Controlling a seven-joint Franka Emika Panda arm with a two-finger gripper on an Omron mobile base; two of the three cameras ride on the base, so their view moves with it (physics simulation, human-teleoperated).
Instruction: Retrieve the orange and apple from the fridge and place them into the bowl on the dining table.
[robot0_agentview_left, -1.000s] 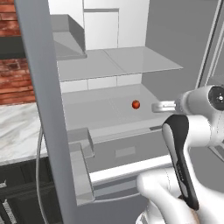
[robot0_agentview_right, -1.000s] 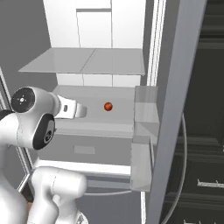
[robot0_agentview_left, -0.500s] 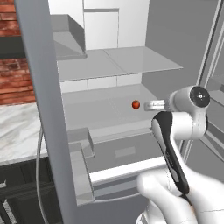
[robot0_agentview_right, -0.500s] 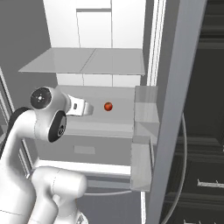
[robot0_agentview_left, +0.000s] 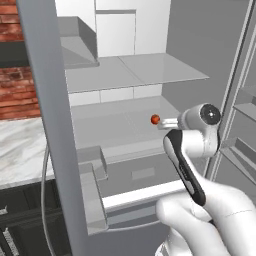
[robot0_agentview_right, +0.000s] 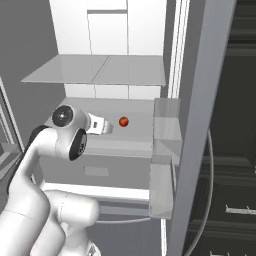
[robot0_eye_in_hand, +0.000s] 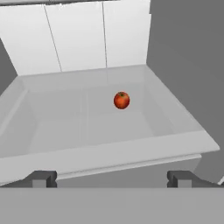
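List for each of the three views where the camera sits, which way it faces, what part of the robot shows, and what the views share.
Left base view: behind the arm, to its left, facing into the open fridge; the white arm rises lower right, its gripper beside the apple.
Right base view: behind, to the right, facing the same shelves; the arm rises lower left.
Hand view: on the hand, looking along the open gripper at the shelf; dark fingertips at the bottom.
Shared: all three show the apple on the grey shelf.

The fridge (robot0_agentview_left: 125, 125) is cut off at twelve o'clock in both base views; its open door (robot0_agentview_right: 200, 125) hides the left side in the left view and the right side in the right view.
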